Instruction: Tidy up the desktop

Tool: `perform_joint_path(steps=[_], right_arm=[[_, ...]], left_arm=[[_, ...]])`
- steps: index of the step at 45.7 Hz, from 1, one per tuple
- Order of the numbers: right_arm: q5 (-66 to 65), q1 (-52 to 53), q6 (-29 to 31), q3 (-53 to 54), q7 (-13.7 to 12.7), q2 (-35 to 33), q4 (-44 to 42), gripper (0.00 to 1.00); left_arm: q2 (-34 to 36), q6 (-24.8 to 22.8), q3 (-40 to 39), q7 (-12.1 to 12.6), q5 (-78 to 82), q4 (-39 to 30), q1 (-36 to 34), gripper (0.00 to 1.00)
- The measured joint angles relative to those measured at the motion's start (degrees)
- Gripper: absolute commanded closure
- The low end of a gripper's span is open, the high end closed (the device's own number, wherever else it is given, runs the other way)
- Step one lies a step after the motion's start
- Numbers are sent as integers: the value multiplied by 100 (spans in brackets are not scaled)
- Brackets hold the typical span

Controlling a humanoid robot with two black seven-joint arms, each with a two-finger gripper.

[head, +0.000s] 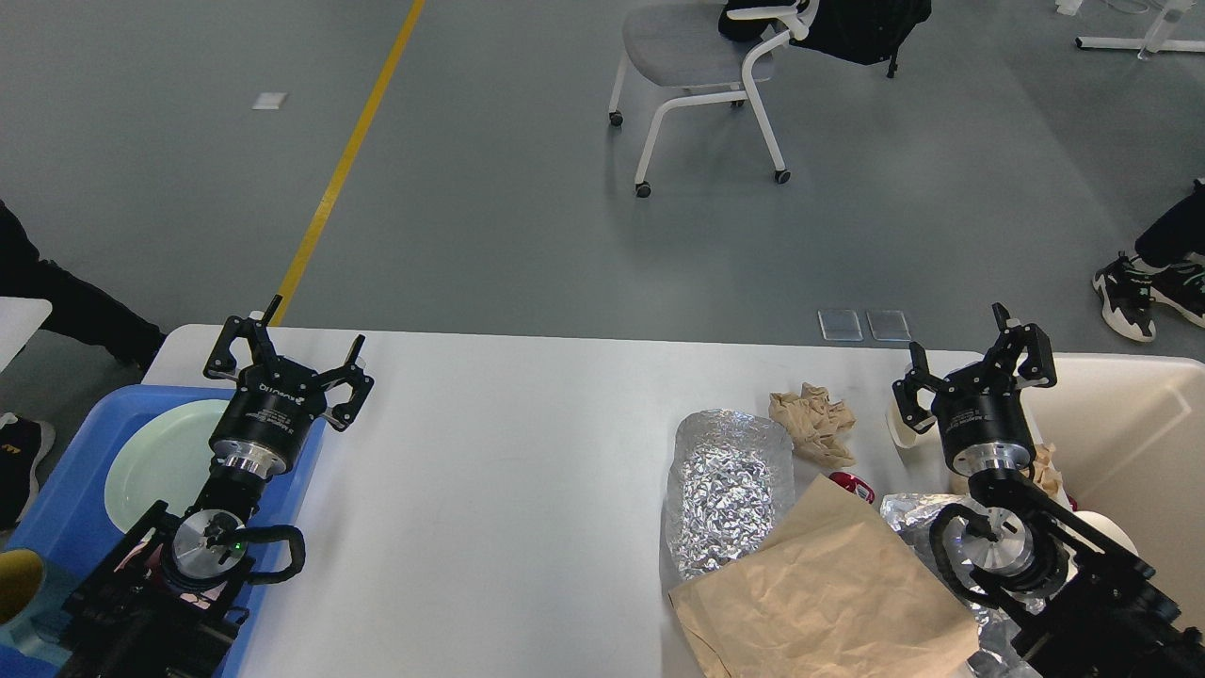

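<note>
Both grippers spread wide and empty over the desktop [508, 490]; the litter sits right, crumpled paper [811, 422] just left of the right gripper [970, 358], far from the left gripper [287, 353].
</note>
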Motion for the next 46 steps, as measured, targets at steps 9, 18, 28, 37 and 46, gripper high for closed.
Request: perform_joint_path(steps=[9,18,28,37,46], right_arm=[[0,0,0,0,0,0,0,0],[0,0,0,0,0,0,0,0],[0,35,-45,-12,-19,4,-11,0],[0,66,-51,571,-27,-397,7,0],[219,-179,25,987,-137,-988,46,0]], left_arm=[[-1,0,0,0,0,0,0,4],[-1,-2,0,0,0,0,0,4],[-1,-2,-1,0,0,0,0,4],[-1,-2,-1,0,0,0,0,4],[-1,-2,-1,0,0,0,0,4]])
